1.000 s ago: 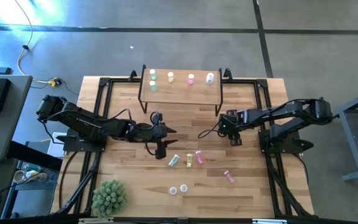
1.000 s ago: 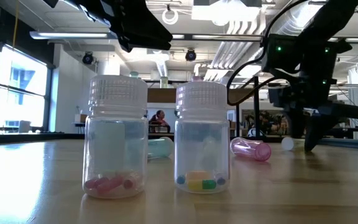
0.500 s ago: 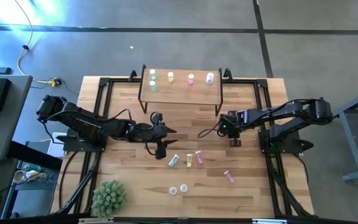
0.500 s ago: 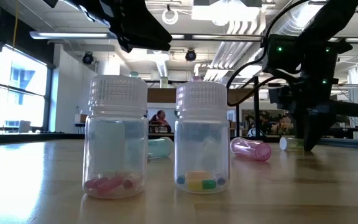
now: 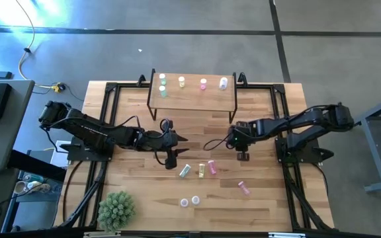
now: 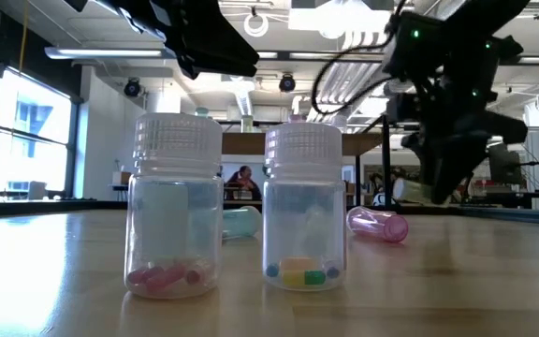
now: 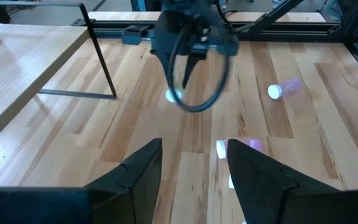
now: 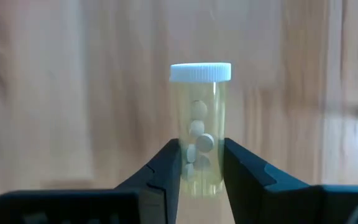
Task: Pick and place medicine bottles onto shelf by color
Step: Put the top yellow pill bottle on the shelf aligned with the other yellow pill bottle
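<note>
**Yellow bottle held lengthwise in the right jaws**

Wooden tabletop (image 5: 131,172) carries the shelf (image 5: 192,92) at its far edge. Right gripper (image 8: 201,163) clamps a yellow bottle (image 8: 200,127) between its fingers, long axis running straight out from the jaws, white cap pointing away. Left gripper (image 7: 193,165) hovers mid-table, jaws apart, empty, pink bottle (image 7: 240,146) just ahead.

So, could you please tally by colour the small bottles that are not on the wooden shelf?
Pale green bottle, lying: 1
Yellow bottles, one lying, one in the right gripper: 2
Pink bottles, lying: 2
Clear white-capped bottles, upright: 2
Total: 7
</note>
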Robot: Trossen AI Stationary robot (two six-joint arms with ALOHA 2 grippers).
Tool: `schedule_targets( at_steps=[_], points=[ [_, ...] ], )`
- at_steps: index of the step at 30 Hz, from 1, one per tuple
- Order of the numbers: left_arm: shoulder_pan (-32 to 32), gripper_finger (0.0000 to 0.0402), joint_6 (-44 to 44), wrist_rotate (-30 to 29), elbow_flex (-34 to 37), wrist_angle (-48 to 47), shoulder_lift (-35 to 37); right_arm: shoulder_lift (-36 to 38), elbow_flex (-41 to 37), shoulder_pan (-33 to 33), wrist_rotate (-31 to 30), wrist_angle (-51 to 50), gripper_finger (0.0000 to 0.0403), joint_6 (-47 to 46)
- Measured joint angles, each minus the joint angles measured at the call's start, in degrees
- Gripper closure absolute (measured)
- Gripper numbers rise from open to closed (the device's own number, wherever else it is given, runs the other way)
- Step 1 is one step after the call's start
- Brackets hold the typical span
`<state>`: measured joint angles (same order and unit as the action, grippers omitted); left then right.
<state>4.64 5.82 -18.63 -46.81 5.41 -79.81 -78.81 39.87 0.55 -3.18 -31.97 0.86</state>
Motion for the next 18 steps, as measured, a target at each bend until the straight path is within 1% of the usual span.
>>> schedule_targets(
  at_steps=[6, 9, 12, 18],
  points=[
    [0.0, 0.0229, 0.0, 0.02, 0.0, 0.0, 0.0, 0.04, 2.17, -4.58, -0.24, 7.72, 0.0313, -2.61],
    [0.0, 0.0223, 0.0, 0.02, 0.0, 0.0, 0.0, 0.04, 2.39, -6.16, -0.87, 14.32, 0.0313, -3.61],
    [-0.15, 0.021, 0.0, 0.0, -0.04, -0.01, 0.0, 0.04, 2.39, -7.07, -1.14, 21.62, 0.0313, -3.66],
    [-1.81, 0.0177, -1.04, 0.06, -1.84, 0.02, 0.0, 0.07, 2.41, -7.73, -4.41, 35.54, 0.0313, -3.88]
  ],
)
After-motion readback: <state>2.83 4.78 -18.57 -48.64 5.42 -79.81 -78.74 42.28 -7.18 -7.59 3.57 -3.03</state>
